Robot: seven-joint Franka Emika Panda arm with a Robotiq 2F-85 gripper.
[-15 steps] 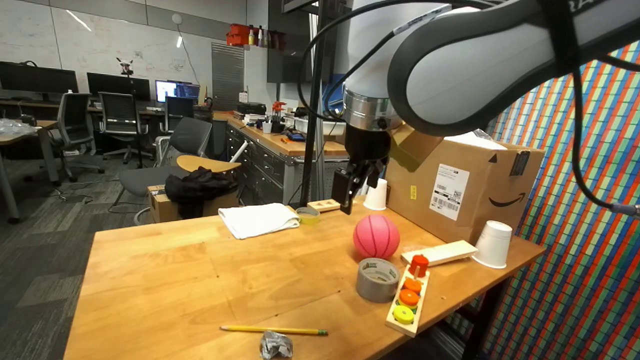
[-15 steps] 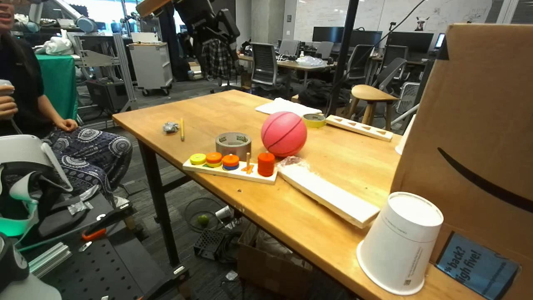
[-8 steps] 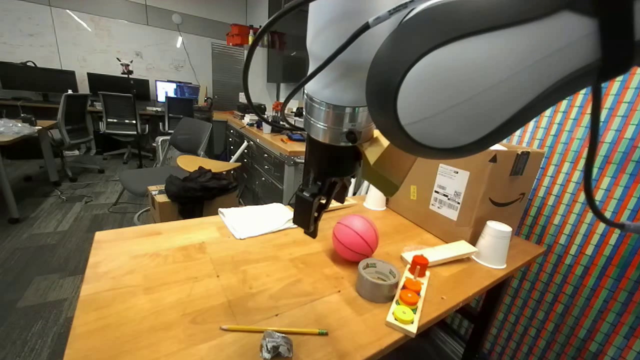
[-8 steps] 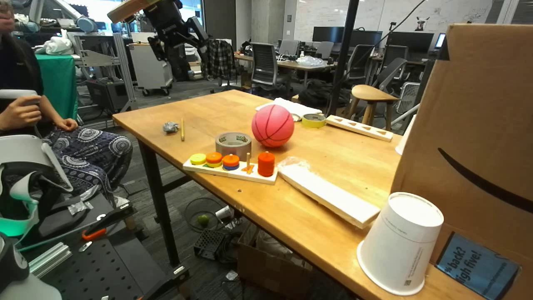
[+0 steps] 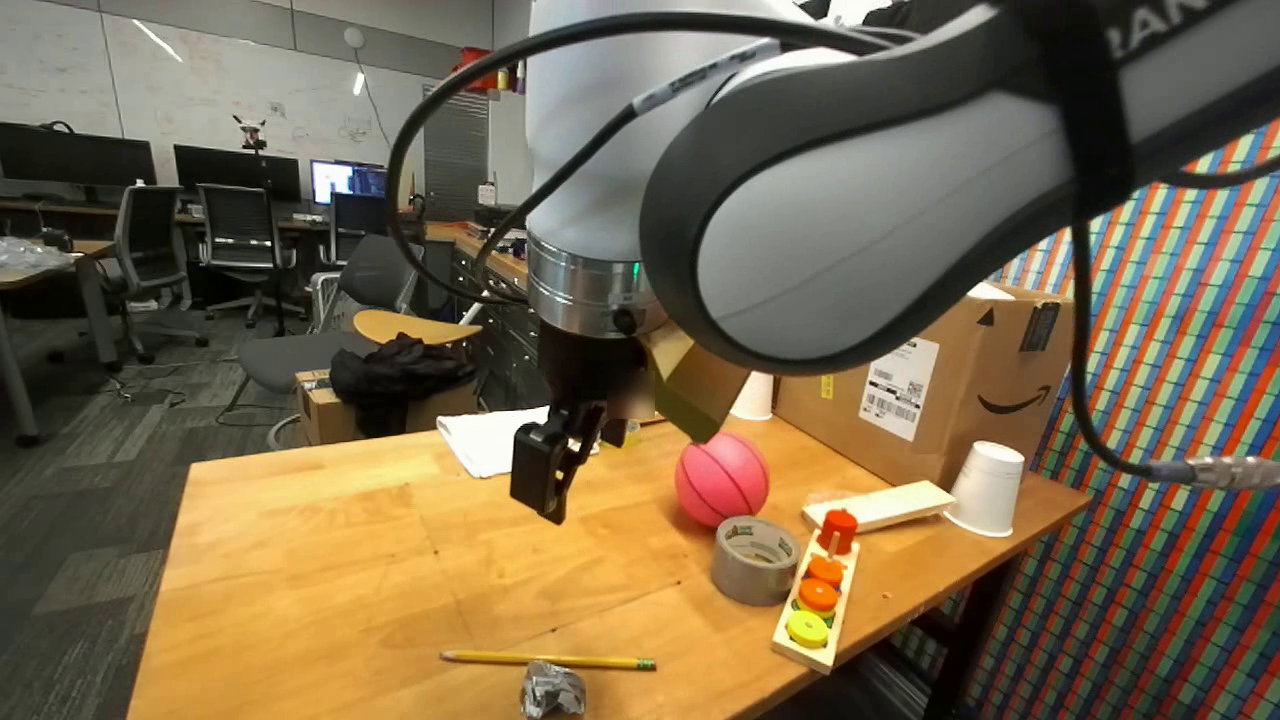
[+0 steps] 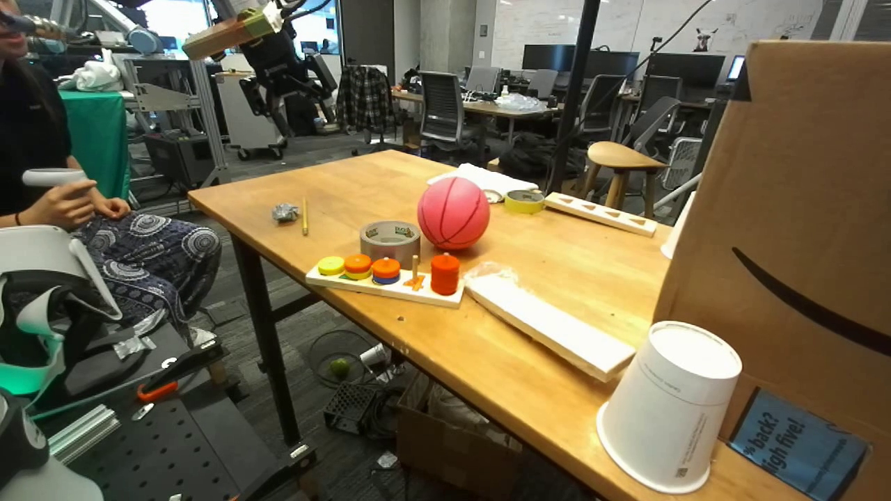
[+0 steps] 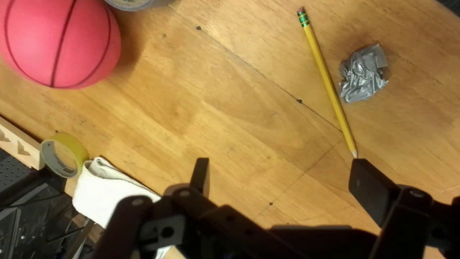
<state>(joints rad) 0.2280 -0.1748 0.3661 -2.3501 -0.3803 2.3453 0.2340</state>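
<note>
My gripper [image 7: 282, 171] is open and holds nothing, with bare tabletop showing between its fingers in the wrist view. In both exterior views the gripper [image 5: 578, 465] hangs above the table, touching no object. A pink ball [image 5: 722, 480] with dark seams rests on the wood beside a grey tape roll [image 5: 755, 578]. In the wrist view, a yellow pencil [image 7: 327, 79] has its tip just beyond the right finger, and crumpled silver tape [image 7: 363, 73] lies beside the pencil. A folded white cloth [image 7: 102, 192] appears beyond the left finger, partly hidden by it.
A peg toy [image 6: 390, 282] with coloured discs stands by the tape roll. Near it are a pale wooden plank [image 6: 550, 320], a white upturned cup [image 6: 672, 407] and a large cardboard box [image 5: 930, 400]. A yellow tape roll [image 6: 523, 202] and a slotted wooden piece [image 6: 600, 213] lie near the cloth.
The arm has swung left and lower in an exterior view, over the table's middle. The ball has rolled away from the plank, then slightly back. Other table objects stay put.
</note>
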